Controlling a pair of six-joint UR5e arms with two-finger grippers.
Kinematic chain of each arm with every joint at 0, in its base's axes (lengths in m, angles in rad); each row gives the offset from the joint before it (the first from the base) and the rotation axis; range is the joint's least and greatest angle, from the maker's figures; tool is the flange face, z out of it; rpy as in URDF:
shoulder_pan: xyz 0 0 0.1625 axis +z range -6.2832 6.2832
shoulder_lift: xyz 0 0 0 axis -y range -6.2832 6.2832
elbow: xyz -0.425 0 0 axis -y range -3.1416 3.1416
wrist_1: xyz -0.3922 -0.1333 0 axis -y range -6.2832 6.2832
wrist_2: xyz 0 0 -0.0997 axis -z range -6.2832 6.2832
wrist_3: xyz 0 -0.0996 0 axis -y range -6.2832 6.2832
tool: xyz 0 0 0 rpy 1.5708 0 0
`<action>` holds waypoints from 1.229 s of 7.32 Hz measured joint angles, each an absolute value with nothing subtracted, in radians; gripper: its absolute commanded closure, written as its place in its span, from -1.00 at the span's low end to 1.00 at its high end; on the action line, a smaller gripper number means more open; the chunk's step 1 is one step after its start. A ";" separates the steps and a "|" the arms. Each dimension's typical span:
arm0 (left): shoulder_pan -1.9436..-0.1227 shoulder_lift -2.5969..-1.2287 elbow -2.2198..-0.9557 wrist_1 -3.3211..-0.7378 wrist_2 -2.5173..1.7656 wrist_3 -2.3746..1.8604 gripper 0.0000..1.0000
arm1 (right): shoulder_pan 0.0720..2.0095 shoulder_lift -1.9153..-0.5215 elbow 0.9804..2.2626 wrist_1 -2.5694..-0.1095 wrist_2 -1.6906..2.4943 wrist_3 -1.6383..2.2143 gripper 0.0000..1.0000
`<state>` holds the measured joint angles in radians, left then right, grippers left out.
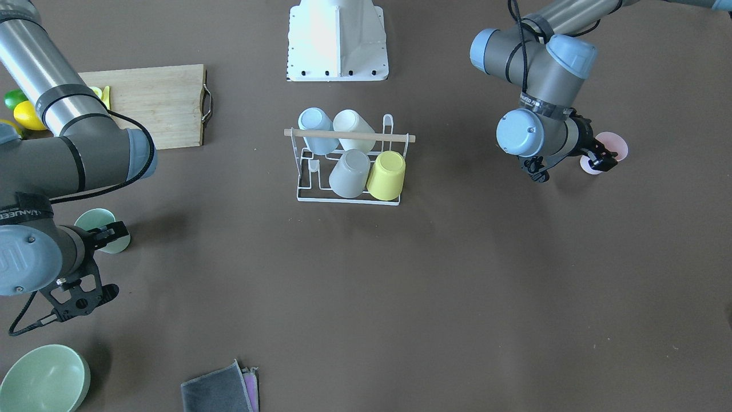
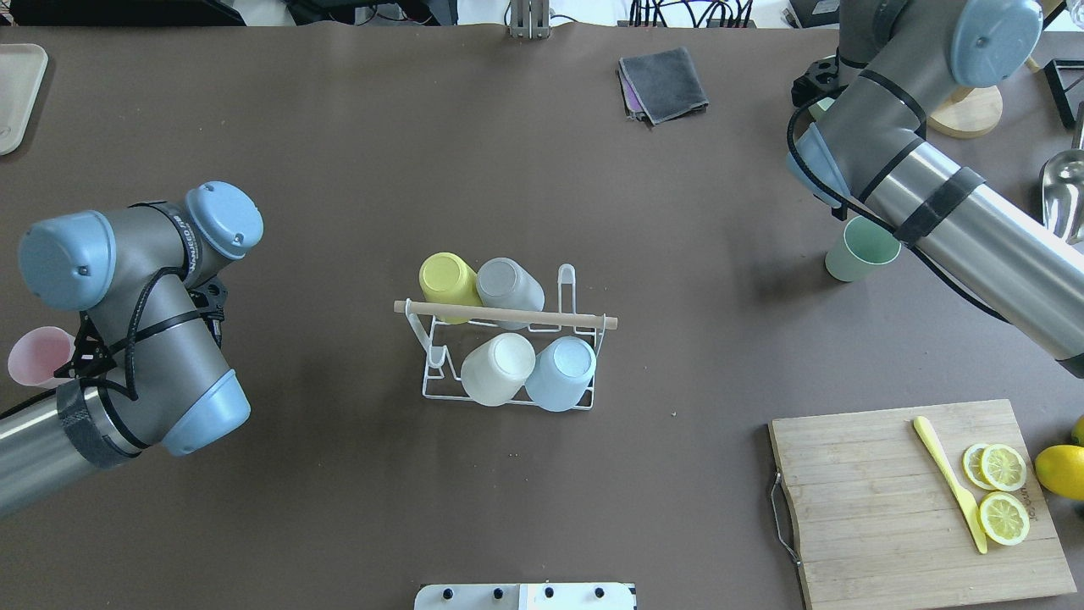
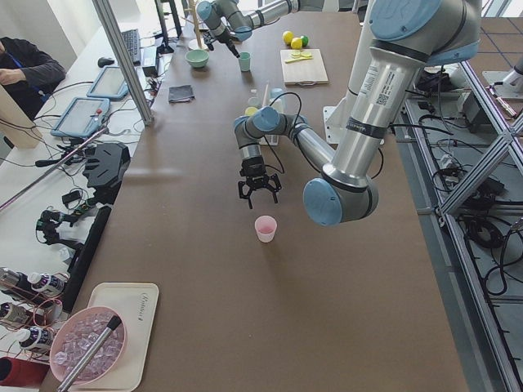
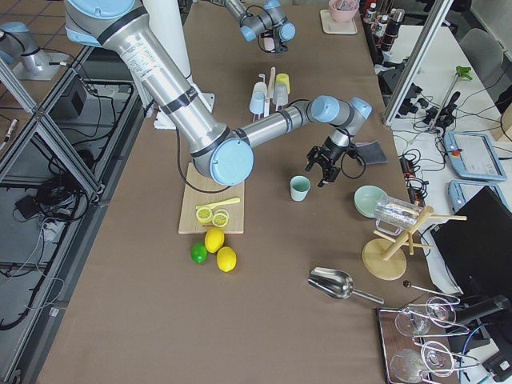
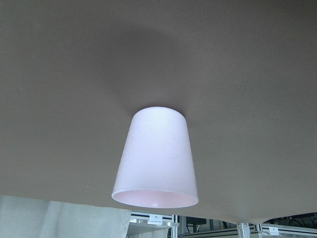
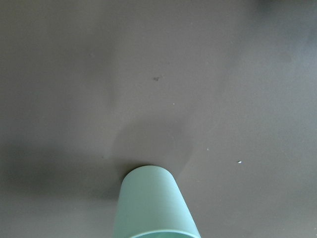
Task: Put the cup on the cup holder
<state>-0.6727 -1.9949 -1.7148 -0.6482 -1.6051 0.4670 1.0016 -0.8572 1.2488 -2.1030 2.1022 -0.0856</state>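
Note:
The white wire cup holder [image 1: 349, 197] with a wooden rod handle [image 2: 508, 318] stands mid-table. It carries a blue, a white, a grey and a yellow cup upside down. A pink cup [image 1: 616, 143] stands upright on the table, also in the left wrist view [image 5: 157, 158]. My left gripper [image 1: 601, 159] hovers beside and above it, open and empty. A mint green cup [image 2: 860, 250] stands upright on the table, also in the right wrist view [image 6: 153, 203]. My right gripper [image 1: 111, 234] is just beside it, open and empty.
A wooden cutting board [image 2: 898, 508] with lemon slices and a yellow knife lies on my right, with lemons and a lime [image 1: 26, 111] next to it. A green bowl [image 1: 43, 377] and a folded grey cloth [image 1: 220, 392] lie at the table's far edge. The white robot base [image 1: 337, 40] stands behind the rack.

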 measured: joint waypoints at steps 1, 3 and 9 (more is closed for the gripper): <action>-0.666 -2.003 -1.702 -0.656 -1.562 0.495 -0.96 | 0.984 -0.837 1.226 -2.106 2.084 -0.090 -1.00; -0.639 -2.005 -1.648 -0.706 -1.515 0.522 -0.96 | 0.964 -0.811 1.188 -2.107 2.063 -0.148 -1.00; -0.598 -1.997 -1.591 -0.762 -1.512 0.519 -0.96 | 0.933 -0.707 1.022 -2.149 2.037 -0.317 -0.98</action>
